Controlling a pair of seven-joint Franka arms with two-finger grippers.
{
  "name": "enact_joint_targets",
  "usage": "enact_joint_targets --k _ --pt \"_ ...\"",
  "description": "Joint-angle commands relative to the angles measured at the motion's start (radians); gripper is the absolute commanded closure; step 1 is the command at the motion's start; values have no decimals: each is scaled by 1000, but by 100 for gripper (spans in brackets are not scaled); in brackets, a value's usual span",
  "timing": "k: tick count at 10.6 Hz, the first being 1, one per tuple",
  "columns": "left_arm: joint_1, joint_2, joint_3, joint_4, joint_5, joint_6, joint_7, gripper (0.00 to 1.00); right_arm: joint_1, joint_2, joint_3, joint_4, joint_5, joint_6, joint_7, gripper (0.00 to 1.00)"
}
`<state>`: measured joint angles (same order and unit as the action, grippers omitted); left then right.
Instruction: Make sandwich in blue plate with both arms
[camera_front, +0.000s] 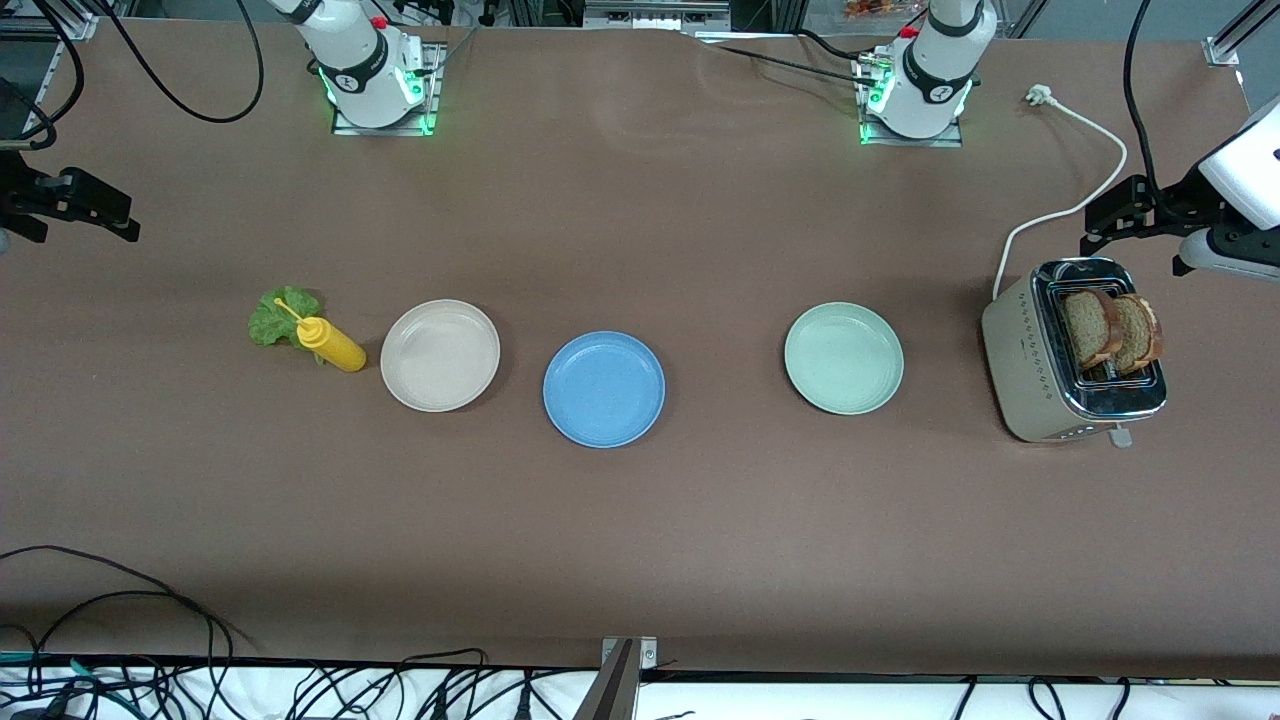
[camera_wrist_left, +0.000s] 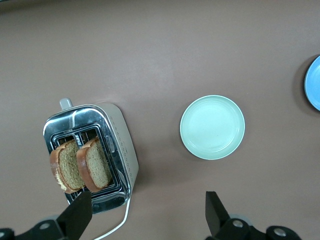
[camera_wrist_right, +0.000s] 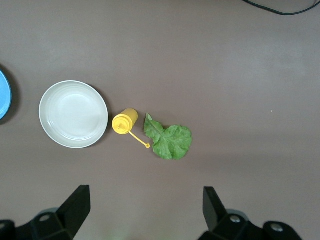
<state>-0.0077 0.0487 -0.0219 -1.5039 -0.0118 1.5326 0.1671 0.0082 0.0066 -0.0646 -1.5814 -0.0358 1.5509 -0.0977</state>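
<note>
The blue plate (camera_front: 604, 388) lies bare at mid-table, between a beige plate (camera_front: 440, 355) and a pale green plate (camera_front: 843, 358). Two brown bread slices (camera_front: 1090, 328) (camera_front: 1142, 333) stand upright in the toaster's slots, seen also as the bread slices (camera_wrist_left: 80, 167) in the left wrist view. A green lettuce leaf (camera_front: 280, 315) (camera_wrist_right: 170, 141) lies flat on the table at the right arm's end. My left gripper (camera_front: 1095, 228) (camera_wrist_left: 148, 202) hangs open over the table beside the toaster, holding nothing. My right gripper (camera_front: 125, 218) (camera_wrist_right: 145, 197) hangs open over the table's right-arm end, holding nothing.
A yellow squeeze bottle (camera_front: 332, 343) (camera_wrist_right: 124, 121) stands between the lettuce and the beige plate (camera_wrist_right: 73, 114). The cream and chrome toaster (camera_front: 1035, 405) (camera_wrist_left: 122, 145) stands at the left arm's end, its white cord (camera_front: 1085, 205) trailing toward the arm bases. The green plate (camera_wrist_left: 212, 127) holds nothing.
</note>
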Motion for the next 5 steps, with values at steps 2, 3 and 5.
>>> enact_joint_targets --k 2,3,5 --pt "2 2 -3 22 -4 -12 -3 0 -1 -14 -1 6 14 -12 -8 0" --pt "2 2 -4 22 -4 -12 -3 0 -2 -13 -7 9 16 -12 -10 0" --pt "0 2 -6 25 -4 -6 -3 0 -4 -10 -7 12 16 -11 -7 0"
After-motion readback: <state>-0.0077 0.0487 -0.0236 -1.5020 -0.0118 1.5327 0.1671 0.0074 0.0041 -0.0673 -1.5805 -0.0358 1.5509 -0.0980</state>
